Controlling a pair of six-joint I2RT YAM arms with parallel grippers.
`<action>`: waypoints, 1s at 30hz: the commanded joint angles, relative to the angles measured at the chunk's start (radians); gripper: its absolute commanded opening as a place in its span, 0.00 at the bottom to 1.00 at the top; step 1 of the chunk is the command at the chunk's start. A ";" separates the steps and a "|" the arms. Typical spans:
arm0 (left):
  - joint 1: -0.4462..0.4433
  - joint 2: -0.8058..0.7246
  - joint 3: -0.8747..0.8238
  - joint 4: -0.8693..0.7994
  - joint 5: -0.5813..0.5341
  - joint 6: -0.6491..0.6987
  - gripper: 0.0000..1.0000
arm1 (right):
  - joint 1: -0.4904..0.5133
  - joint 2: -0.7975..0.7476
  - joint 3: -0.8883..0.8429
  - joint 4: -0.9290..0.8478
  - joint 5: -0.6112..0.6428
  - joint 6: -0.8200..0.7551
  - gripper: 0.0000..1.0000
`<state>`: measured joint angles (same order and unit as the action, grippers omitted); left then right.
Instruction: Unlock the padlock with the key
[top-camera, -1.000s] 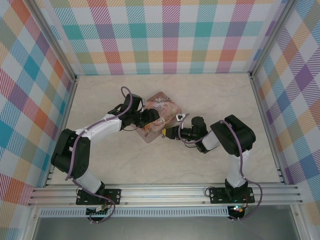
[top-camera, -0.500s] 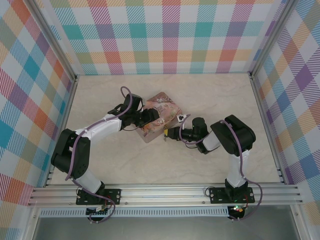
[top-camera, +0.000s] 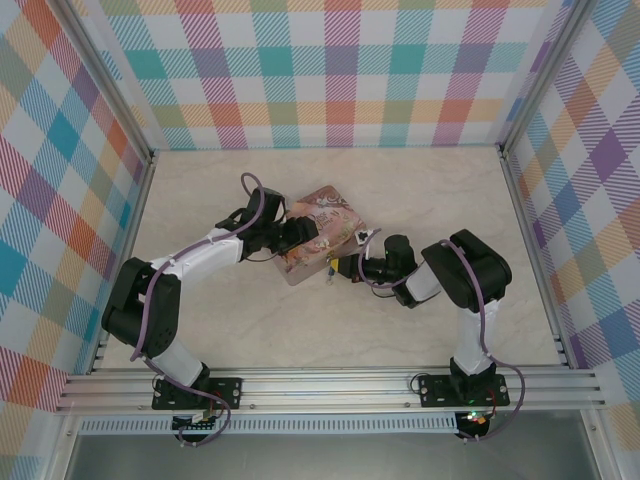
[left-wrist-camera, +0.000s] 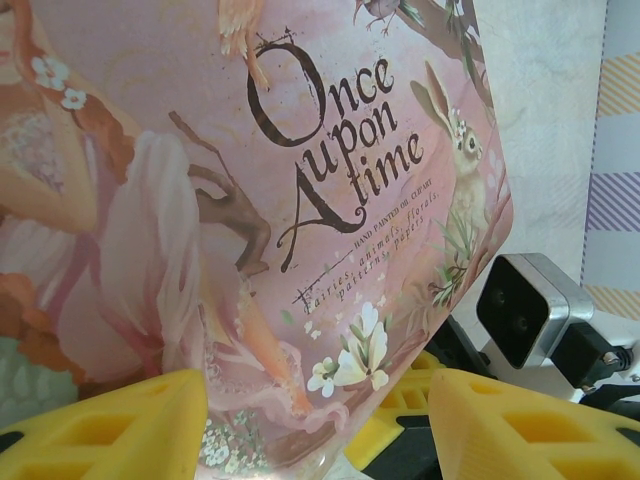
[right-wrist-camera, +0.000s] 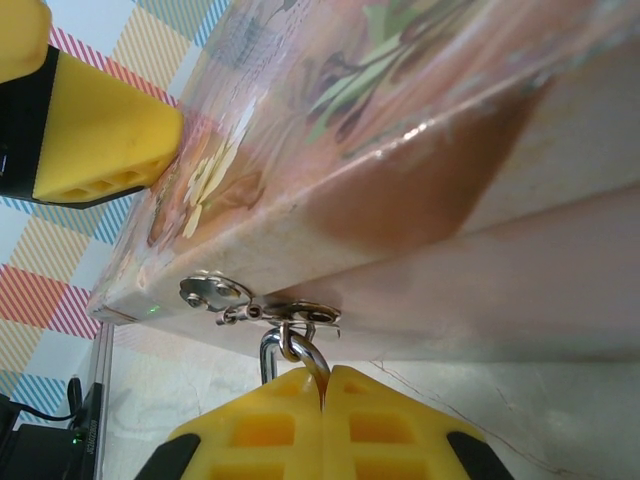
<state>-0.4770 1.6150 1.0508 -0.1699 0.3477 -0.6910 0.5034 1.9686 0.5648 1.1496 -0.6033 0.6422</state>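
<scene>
The padlock's silver shackle (right-wrist-camera: 268, 345) hangs from the hasp (right-wrist-camera: 215, 293) on the front edge of the pink illustrated tin (top-camera: 325, 215). My right gripper (right-wrist-camera: 325, 385) is shut on the padlock, whose body is hidden between the yellow fingers. From above, the right gripper (top-camera: 345, 268) sits at the middle of the tin's front edge. The left gripper (top-camera: 298, 238) is part open over the tin's top. In the left wrist view, the left gripper (left-wrist-camera: 315, 420) has the tin (left-wrist-camera: 300, 200) beneath its yellow fingers (left-wrist-camera: 110, 425). The key is hidden.
The tin lies tilted on the marble-pattern table (top-camera: 420, 190), ringed by plaid walls and a metal frame (top-camera: 330, 385). Beyond the tin's corner stands the right wrist camera (left-wrist-camera: 525, 305). A left finger (right-wrist-camera: 100, 130) shows at the tin's far side.
My right gripper has closed its jaws onto the padlock at the middle of the tin's front edge, edging slightly left. The left arm and the tin have stayed in place.
</scene>
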 joint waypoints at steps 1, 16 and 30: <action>-0.016 -0.004 -0.050 -0.010 -0.001 -0.013 0.60 | 0.008 -0.010 0.006 0.066 0.014 0.021 0.01; -0.051 -0.072 -0.155 0.000 -0.043 -0.058 0.61 | -0.009 -0.042 -0.040 0.105 0.157 0.151 0.00; -0.064 -0.066 -0.160 0.009 -0.044 -0.066 0.61 | -0.010 -0.047 -0.028 0.133 0.199 0.267 0.00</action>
<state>-0.5213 1.5337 0.9325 -0.0673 0.3035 -0.7406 0.5034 1.9533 0.5308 1.1969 -0.4553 0.8585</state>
